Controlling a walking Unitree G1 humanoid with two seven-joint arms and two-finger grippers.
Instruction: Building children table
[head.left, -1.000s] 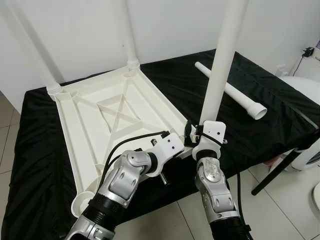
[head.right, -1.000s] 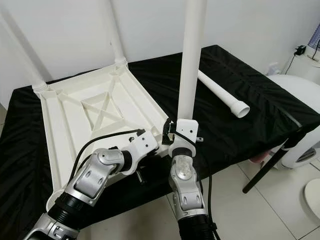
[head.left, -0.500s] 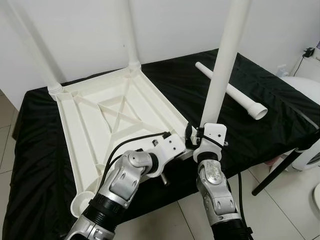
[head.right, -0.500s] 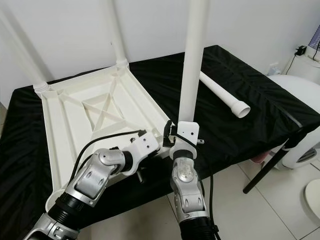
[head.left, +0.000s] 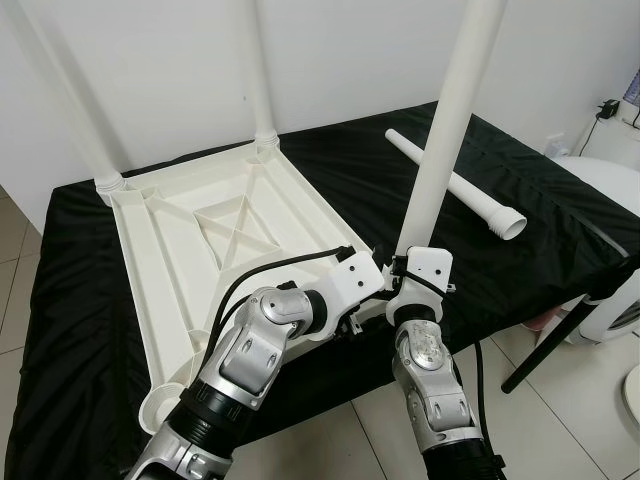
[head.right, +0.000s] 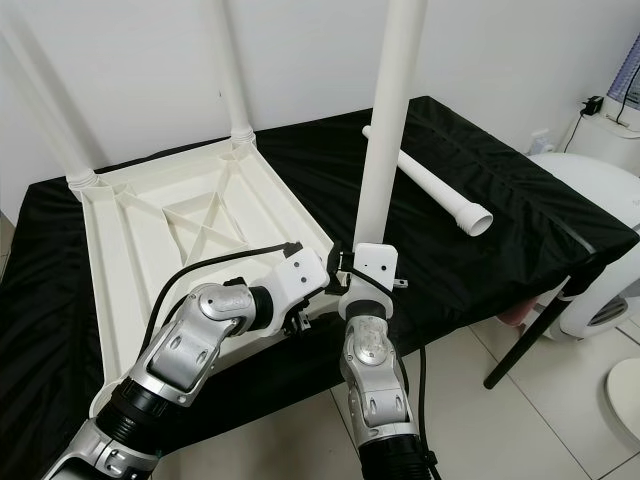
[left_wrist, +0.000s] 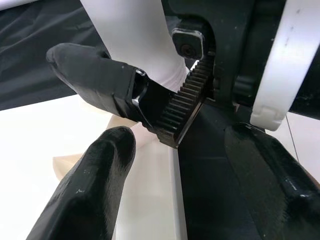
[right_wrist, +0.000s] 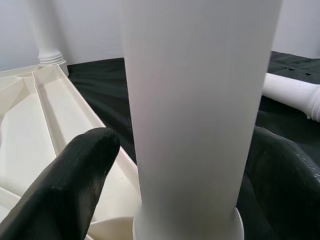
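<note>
The white tabletop (head.left: 135, 250) lies upside down on a black-clothed table (head.left: 80, 330). Two white legs (head.left: 75, 110) (head.left: 258, 70) stand upright in its far corners. My right gripper (head.left: 405, 262) is open around a third leg (head.left: 450, 120), which stands nearly upright at the near right corner; its fingers (right_wrist: 75, 185) flank the tube (right_wrist: 195, 100). My left gripper (head.left: 375, 295) is open right beside it at the same corner, its fingers (left_wrist: 95, 195) spread below the right gripper's toothed rack. A fourth leg (head.left: 460, 185) lies loose on the cloth at the right.
The cloth-covered table's front edge runs just before my arms, with tiled floor (head.left: 560, 410) below. A black table leg (head.left: 545, 350) slants down at the right. A white rounded appliance (head.left: 612, 185) stands beyond the right end. A white wall is close behind.
My left gripper has swung up and right to the near right corner, close against the right gripper. The right gripper is open around the leg, which stands in the same place.
</note>
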